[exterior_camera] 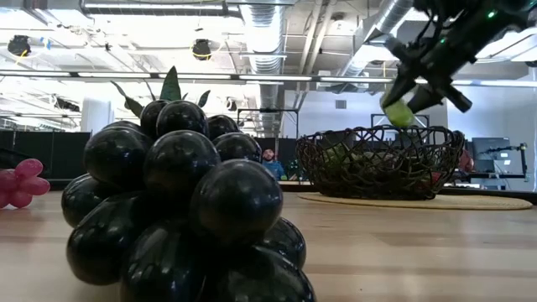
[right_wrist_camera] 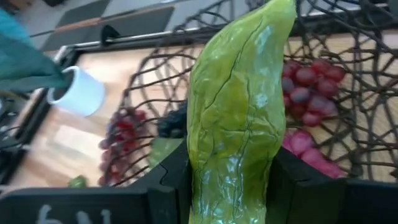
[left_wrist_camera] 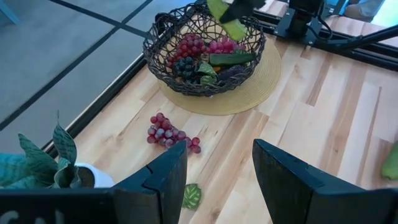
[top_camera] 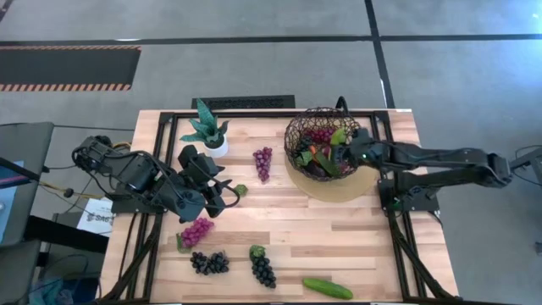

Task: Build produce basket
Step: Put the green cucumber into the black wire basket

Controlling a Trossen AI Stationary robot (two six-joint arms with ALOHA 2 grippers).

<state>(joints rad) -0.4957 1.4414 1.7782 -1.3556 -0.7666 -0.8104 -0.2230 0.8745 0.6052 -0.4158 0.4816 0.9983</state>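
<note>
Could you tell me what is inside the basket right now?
The basket holds red grapes, dark grapes and a cucumber; whatever lies beneath them is covered.

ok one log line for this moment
right end effector: holds green cucumber above basket | left end effector: open, empty, over table

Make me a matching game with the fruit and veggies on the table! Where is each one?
Things:
1. light green cucumber
2. dark green cucumber
3. magenta grapes
4. potted plant

Places:
A. lying alone near the table's front edge
B. held in the right tool above the basket
C. standing at the back of the table, left of the basket
D. on the table just in front of the open, empty left tool

Pairs: 1-B, 2-A, 3-D, 4-C
</note>
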